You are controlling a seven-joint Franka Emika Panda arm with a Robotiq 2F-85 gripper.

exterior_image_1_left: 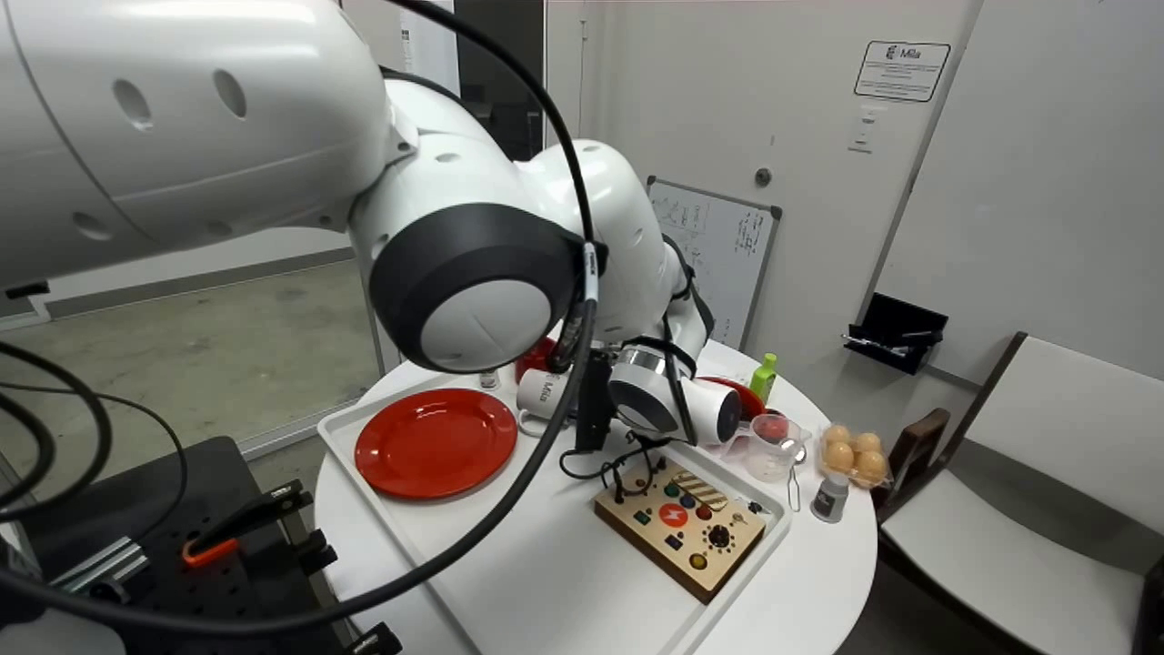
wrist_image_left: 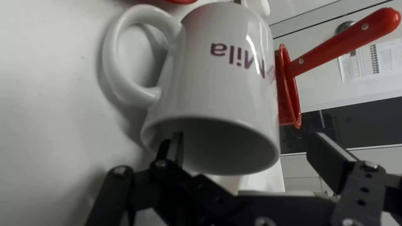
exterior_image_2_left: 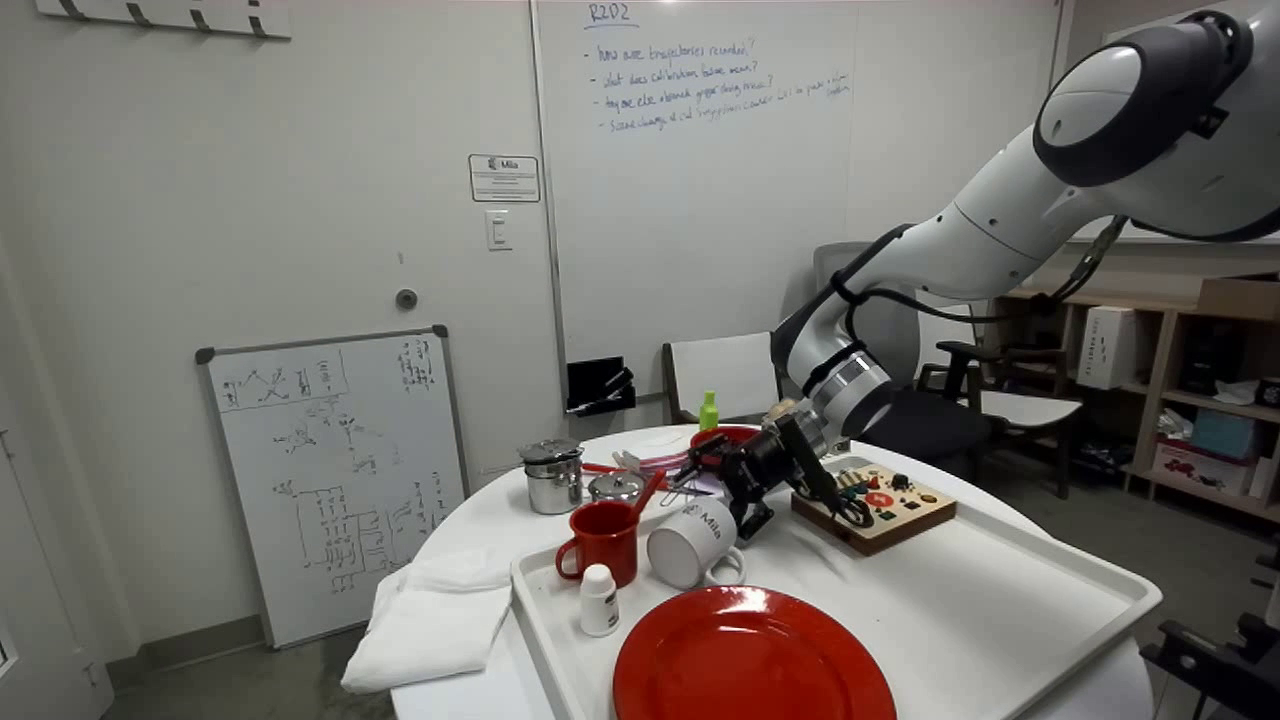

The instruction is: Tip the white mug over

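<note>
The white mug (exterior_image_2_left: 688, 545) lies tipped on its side on the white tray (exterior_image_2_left: 1000, 620), with "Mila" printed on its wall. It also shows in an exterior view (exterior_image_1_left: 540, 393), partly behind a cable. In the wrist view the mug (wrist_image_left: 216, 78) has its mouth toward my gripper and its handle at the left, near the tray surface. My gripper (wrist_image_left: 248, 139) is open. One finger reaches inside the mug's mouth at the left; the other finger is outside, right of the rim and apart from it. The gripper (exterior_image_2_left: 725, 490) also shows at the mug's mouth in an exterior view.
A red mug (exterior_image_2_left: 603, 545) with a red-handled utensil stands right beside the white mug. A white shaker (exterior_image_2_left: 599, 600) and a red plate (exterior_image_2_left: 750, 660) are close by. A wooden button box (exterior_image_1_left: 682, 532) lies on the tray. A metal pot (exterior_image_2_left: 553, 480) stands behind.
</note>
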